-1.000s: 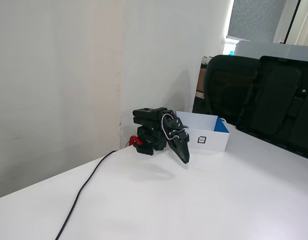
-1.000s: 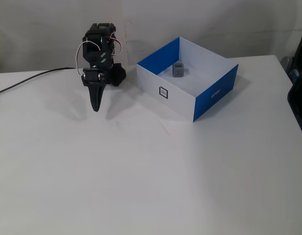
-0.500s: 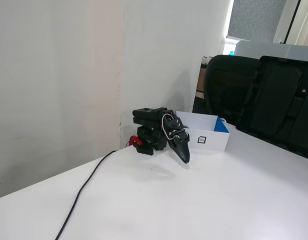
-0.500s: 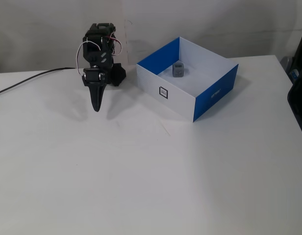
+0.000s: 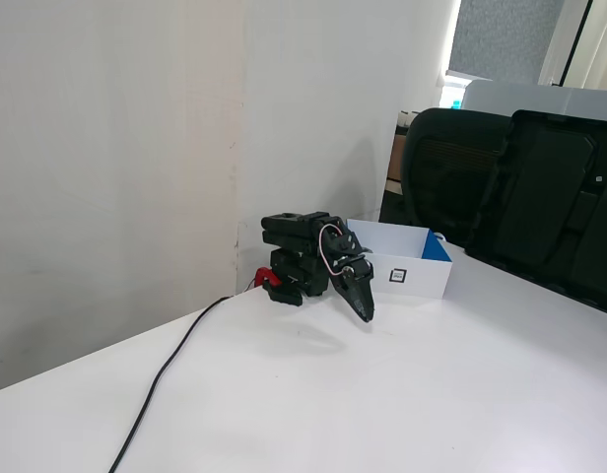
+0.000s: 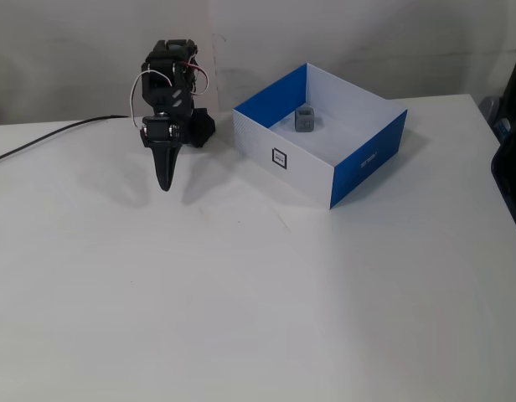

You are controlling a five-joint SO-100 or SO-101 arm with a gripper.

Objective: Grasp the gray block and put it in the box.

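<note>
Fixed view from above the bench: the gray block rests on the white floor of the box, near its far corner, dark mark facing the camera. The folded black arm stands left of the box, well apart from the block, its fingers clenched to a point and holding nothing, aimed down at the bench. The low side view hides the block behind the box wall but shows the box's square tag, a red part at the arm's base, the black cable and black chairs behind.
</note>
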